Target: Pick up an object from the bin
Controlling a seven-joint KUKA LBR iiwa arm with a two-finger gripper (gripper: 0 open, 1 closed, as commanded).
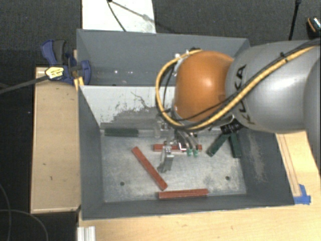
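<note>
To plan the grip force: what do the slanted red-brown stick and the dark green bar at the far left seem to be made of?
The slanted red-brown flat stick looks like matte painted wood or plastic: even colour, no glint, straight edges. The dark green flat bar at the far left looks alike, dull too. Wood or plastic cannot be told.

the arm (281, 89) is smooth silver-grey, with black "kuka" lettering (239, 92) on its side. a glossy orange dome (203, 84) caps the wrist. yellow and black cables (160, 92) loop around it. the gripper (167, 160) is pale metal.
</note>
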